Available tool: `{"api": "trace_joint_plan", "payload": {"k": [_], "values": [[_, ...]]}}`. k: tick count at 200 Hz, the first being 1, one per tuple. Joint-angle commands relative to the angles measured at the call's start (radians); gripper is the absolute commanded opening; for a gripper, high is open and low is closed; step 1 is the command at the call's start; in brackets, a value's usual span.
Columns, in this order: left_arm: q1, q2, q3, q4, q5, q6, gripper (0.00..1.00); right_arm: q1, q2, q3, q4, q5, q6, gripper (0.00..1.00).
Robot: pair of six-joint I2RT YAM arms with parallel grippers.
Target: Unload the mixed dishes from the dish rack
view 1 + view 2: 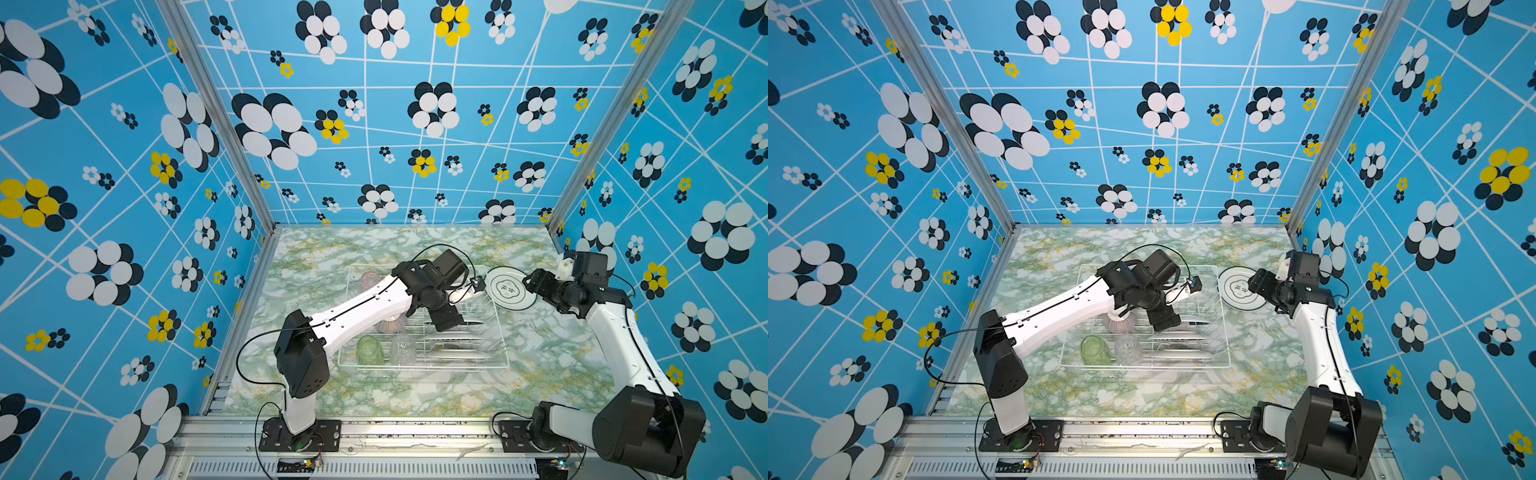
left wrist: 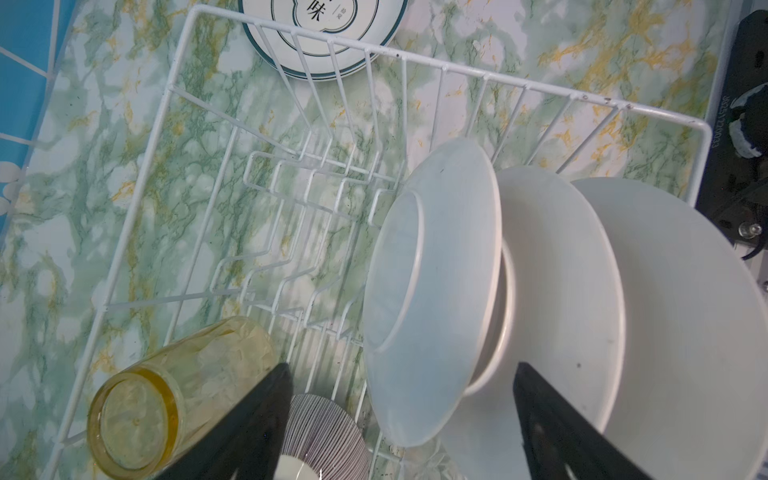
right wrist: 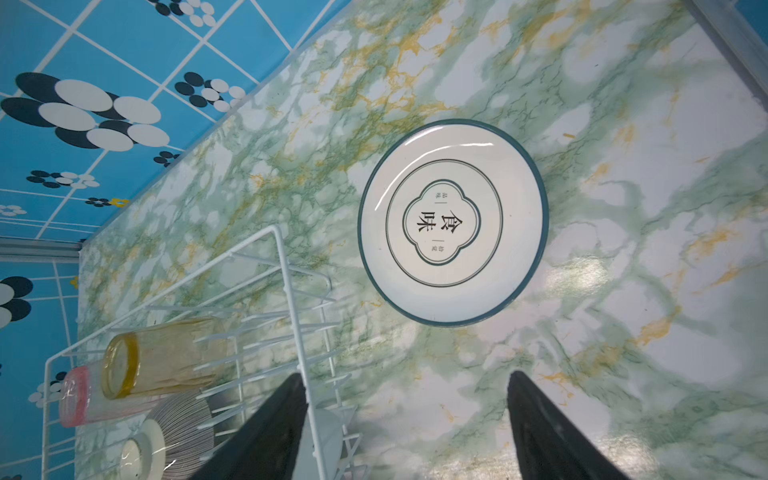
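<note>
Three upright plates (image 2: 432, 291) in reach: poising open left gripper (image 2: 401, 368) over them for rim pinch; idling open, empty right gripper (image 3: 405, 376) near flat plate (image 3: 453, 222).

White wire dish rack (image 1: 457, 367) on worktop (image 1: 540, 365). Three white plates (image 2: 432, 291) on edge in dividers, backs showing — fourth plate (image 3: 453, 222), dark green rim, flat on worktop just beside rack. On sides: yellow tumbler (image 2: 174, 395), pink tumbler (image 3: 79, 399). Near front rim: green tumbler (image 1: 370, 351), clear tumbler (image 1: 402, 349). Between them — striped bowl (image 2: 324, 432), inverted.
</note>
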Motion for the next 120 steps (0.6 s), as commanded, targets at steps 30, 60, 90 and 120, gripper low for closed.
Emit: {"api": "trace_joint_plan", "payload": {"k": [30, 60, 90, 120], "values": [[-0.011, 0.079, 0.091, -0.063, -0.022, 0.034, 0.83, 0.015, -0.065, -0.019, -0.036, -0.045, 0.002, 0.79], [-0.013, 0.131, 0.129, -0.088, -0.033, 0.043, 0.71, 0.02, -0.081, -0.028, -0.036, -0.051, 0.003, 0.79], [-0.013, 0.173, 0.165, -0.113, -0.05, 0.049, 0.6, 0.02, -0.094, -0.033, -0.032, -0.053, 0.005, 0.79], [-0.012, 0.186, 0.178, -0.101, -0.078, 0.058, 0.55, 0.021, -0.096, -0.037, -0.024, -0.061, 0.007, 0.79]]}}
